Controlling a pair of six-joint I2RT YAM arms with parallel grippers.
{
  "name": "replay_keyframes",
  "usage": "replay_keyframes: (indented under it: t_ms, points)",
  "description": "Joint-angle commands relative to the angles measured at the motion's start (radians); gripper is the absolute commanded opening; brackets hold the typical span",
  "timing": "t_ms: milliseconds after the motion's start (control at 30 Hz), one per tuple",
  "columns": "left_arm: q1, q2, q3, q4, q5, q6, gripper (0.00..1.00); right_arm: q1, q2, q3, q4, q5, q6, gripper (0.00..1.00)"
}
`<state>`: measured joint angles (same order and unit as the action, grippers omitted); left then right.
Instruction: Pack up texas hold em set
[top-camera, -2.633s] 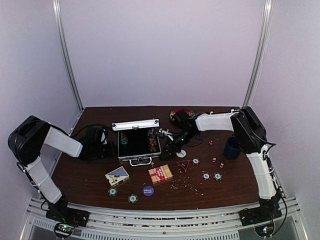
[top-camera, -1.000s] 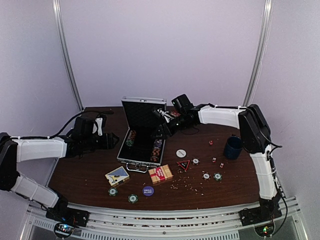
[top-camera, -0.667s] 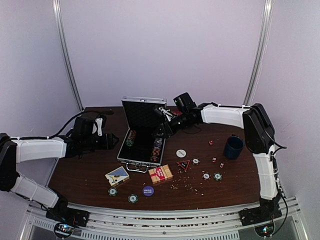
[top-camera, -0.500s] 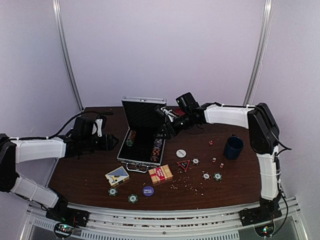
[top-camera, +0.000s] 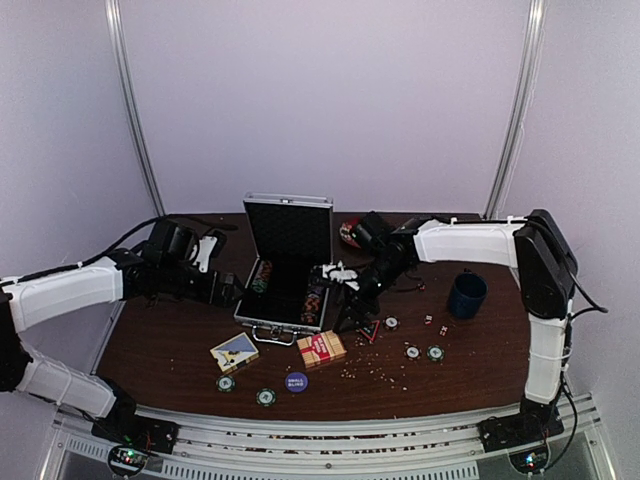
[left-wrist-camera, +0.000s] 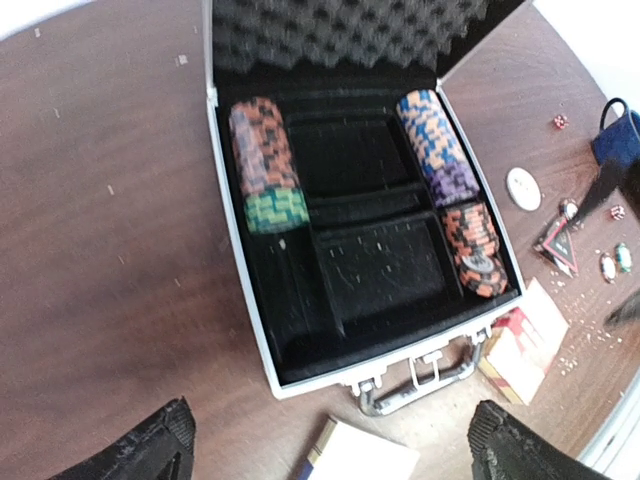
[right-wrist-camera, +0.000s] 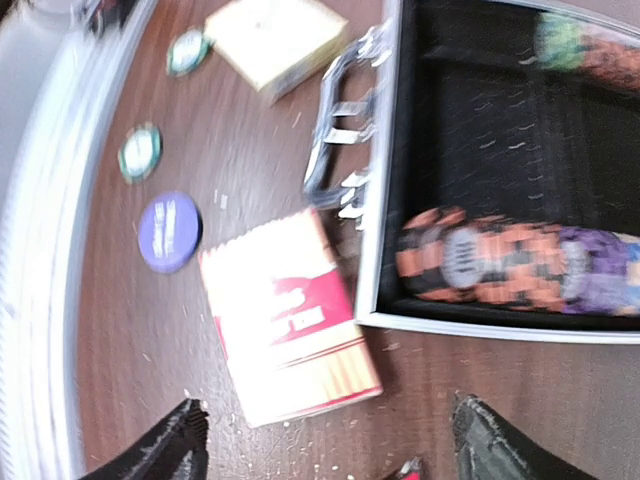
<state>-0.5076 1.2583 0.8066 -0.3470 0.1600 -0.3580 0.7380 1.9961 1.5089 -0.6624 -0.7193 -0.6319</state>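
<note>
The silver case lies open at mid-table, its lid upright. Rows of chips fill its right side slot and the back half of the left one; the middle slots are bare. My left gripper hovers at the case's left side, open and holding nothing; in its wrist view it hangs over the handle and the blue card deck. My right gripper is open and holding nothing by the case's front right corner, above the red card deck. Loose chips and red dice lie on the table.
A dark blue mug stands at the right and a red plate sits behind the right arm. A purple chip and a red triangle marker lie near the decks. Crumbs are scattered on the front right of the table.
The case lid went from partly open to upright. Both grippers let go and opened wide. The right one swung from the lid down to the case's front right corner; the left one rose beside the case.
</note>
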Motion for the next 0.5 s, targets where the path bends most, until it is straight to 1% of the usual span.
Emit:
replay_keyframes:
  t_ms: [0, 167, 200, 300, 467]
  points:
    - [0.002, 0.049, 0.075, 0.025, -0.057, 0.084, 0.98, 0.068, -0.006, -0.036, -0.034, 0.221, -0.19, 0.88]
    - [0.007, 0.155, 0.124, 0.106, -0.079, 0.133, 0.98, 0.107, 0.035, -0.022, -0.008, 0.318, -0.198, 0.98]
    - [0.009, 0.171, 0.131, 0.115, -0.079, 0.143, 0.98, 0.113, 0.042, -0.018, -0.006, 0.33, -0.201, 0.99]
    - [0.024, 0.201, 0.145, 0.14, -0.064, 0.162, 0.98, 0.137, 0.061, -0.007, -0.006, 0.352, -0.207, 0.99]
    - [0.075, 0.207, 0.126, 0.176, -0.031, 0.15, 0.97, 0.186, 0.098, 0.005, -0.034, 0.372, -0.214, 0.93]
